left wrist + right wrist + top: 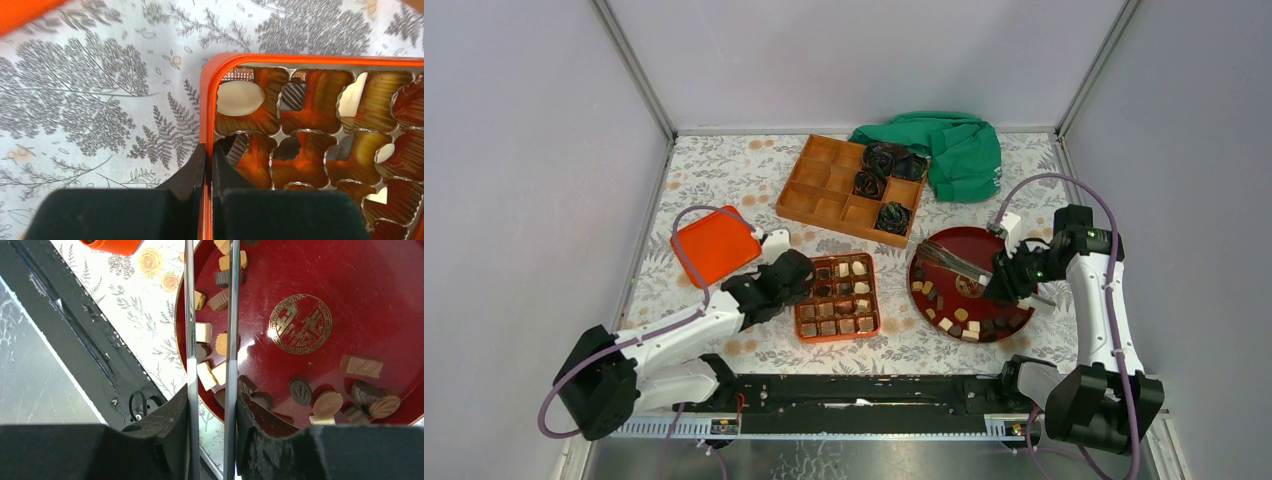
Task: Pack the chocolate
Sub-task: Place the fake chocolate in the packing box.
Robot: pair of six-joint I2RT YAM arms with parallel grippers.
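Several chocolate pieces, dark, tan and cream, lie along the near edge of a round red plate; they also show in the right wrist view on the plate. My right gripper is shut on metal tongs, whose arms reach out over the plate, tips out of the wrist view. An orange box holds several pieces in its cups. My left gripper is shut on the box's left wall.
An orange lid lies left of the box. A wooden compartment tray with black crinkled bundles stands at the back, a green cloth beside it. A black rail runs along the near edge.
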